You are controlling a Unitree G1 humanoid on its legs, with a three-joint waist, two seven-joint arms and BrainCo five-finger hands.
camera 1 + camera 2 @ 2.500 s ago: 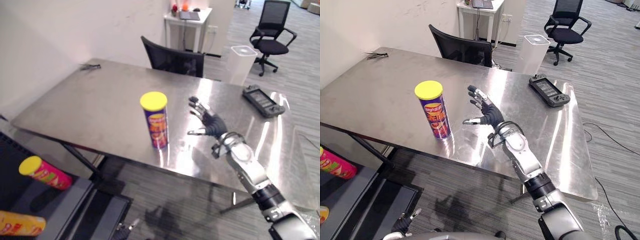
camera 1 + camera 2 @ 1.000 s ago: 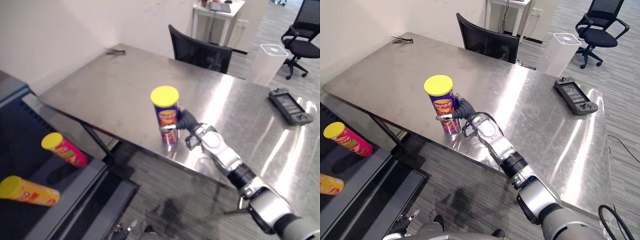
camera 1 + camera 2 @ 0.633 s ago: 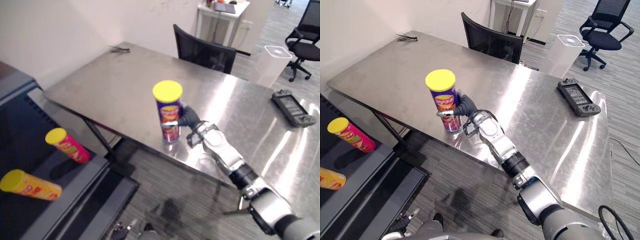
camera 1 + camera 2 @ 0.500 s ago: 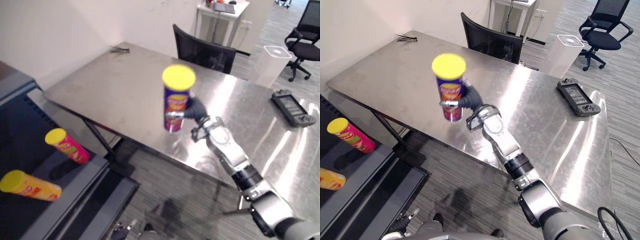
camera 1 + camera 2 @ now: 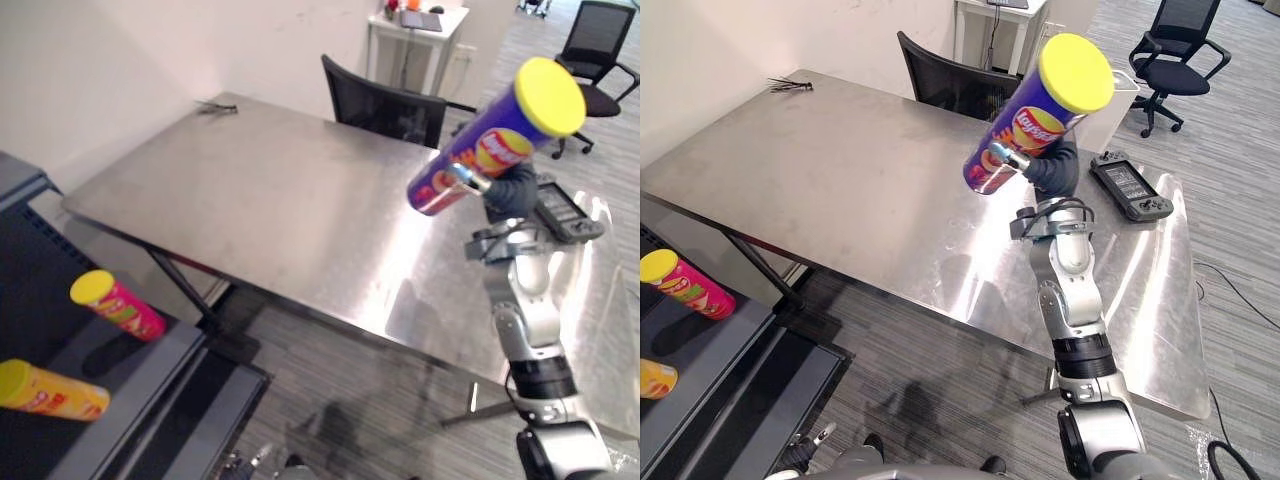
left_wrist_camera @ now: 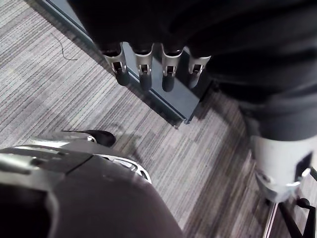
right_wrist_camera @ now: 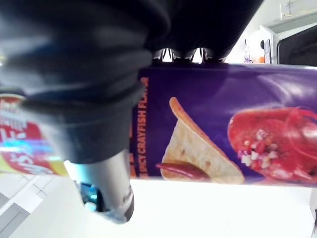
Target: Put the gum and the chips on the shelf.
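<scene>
The right robot hand [image 5: 512, 190] is clenched round the lower half of the chips can [image 5: 495, 140], a purple tube with a yellow lid, its fingers and thumb wrapped about the tube's body as the right wrist view shows from close by. The chips can is held up in the air, clear of the steel table [image 5: 270, 200] and touching nothing but the robot hand; it is tilted, with the yellow lid highest and leaning toward the robot's right and the metal base pointing down toward the table. On the right end of the table, just behind the raised arm, lies a dark handheld controller [image 5: 1128, 188], and a small dark object [image 5: 215, 105] lies at the far left corner. A black office chair [image 5: 380, 100] stands behind the table. Low at the robot's left is the dark shelf [image 5: 135, 385], where a pink can [image 5: 115, 305] and an orange can [image 5: 50, 390], both with yellow lids, stand upright, well apart from the chips can. The left robot hand [image 6: 143, 74] is released, its fingers straight and pointing at the striped floor
</scene>
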